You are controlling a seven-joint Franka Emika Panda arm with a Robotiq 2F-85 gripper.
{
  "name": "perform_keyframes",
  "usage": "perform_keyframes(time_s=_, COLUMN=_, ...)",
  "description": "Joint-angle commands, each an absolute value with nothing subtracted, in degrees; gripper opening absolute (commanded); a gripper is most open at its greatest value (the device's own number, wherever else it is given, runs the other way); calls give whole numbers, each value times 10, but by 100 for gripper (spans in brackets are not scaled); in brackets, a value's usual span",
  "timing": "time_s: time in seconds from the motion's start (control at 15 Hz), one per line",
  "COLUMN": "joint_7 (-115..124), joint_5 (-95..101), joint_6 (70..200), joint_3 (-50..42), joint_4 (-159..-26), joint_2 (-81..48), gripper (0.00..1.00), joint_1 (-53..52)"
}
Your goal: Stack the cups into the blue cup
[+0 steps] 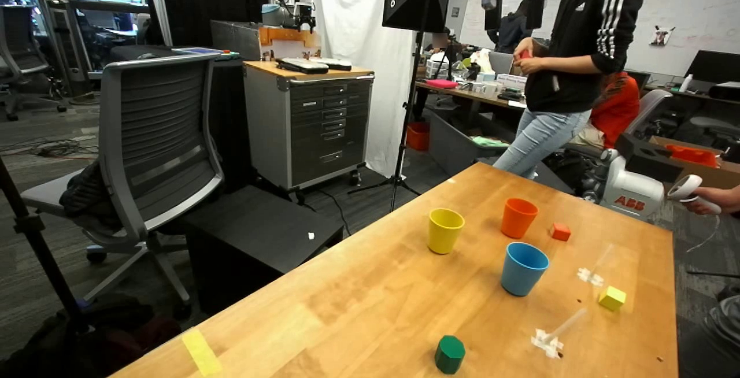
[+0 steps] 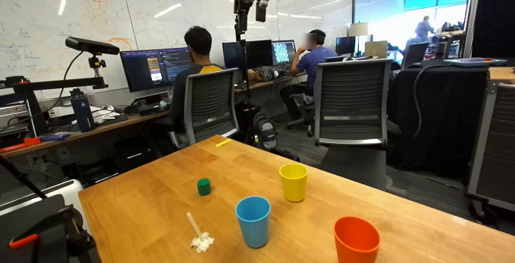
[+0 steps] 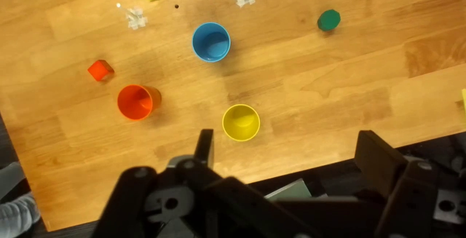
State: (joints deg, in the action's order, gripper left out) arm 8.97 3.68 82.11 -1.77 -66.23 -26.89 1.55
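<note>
Wrist view: the black end effector (image 3: 286, 139) is spread wide; the yellow tapered plastic cup (image 3: 241, 122) stands near, the blue tapered plastic cup (image 3: 211, 42) far, on the wooden desk (image 3: 327, 103). The orange-red tapered plastic cup (image 2: 357, 241), whole here at left, is cropped in an exterior view.

Brown wooden table (image 1: 370, 303): dark green many-sided block (image 1: 450, 356), small yellow block (image 1: 611, 298), small red-orange cube (image 1: 560, 232), all apart
White tape patches (image 1: 547, 343): two, each with a thin pale stick (image 1: 569, 322)
Table corner: flat yellow tape strip (image 1: 201, 352)
Grey floor (image 1: 370, 202): grey metal drawer cabinet (image 1: 332, 126) on wheels
</note>
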Motion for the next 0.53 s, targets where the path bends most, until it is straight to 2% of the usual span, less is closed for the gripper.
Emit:
perform_keyframes(time_s=0.0, joint_7=121, joint_5=34, joint_6=826, joint_3=-16, joint_4=-690, joint_2=-274, gripper=100, joint_1=6)
perform_keyframes(time_s=0.47, joint_7=121, joint_5=34, joint_6=820, joint_3=-19, joint_4=-698, joint_2=-283, gripper=100, joint_1=-3)
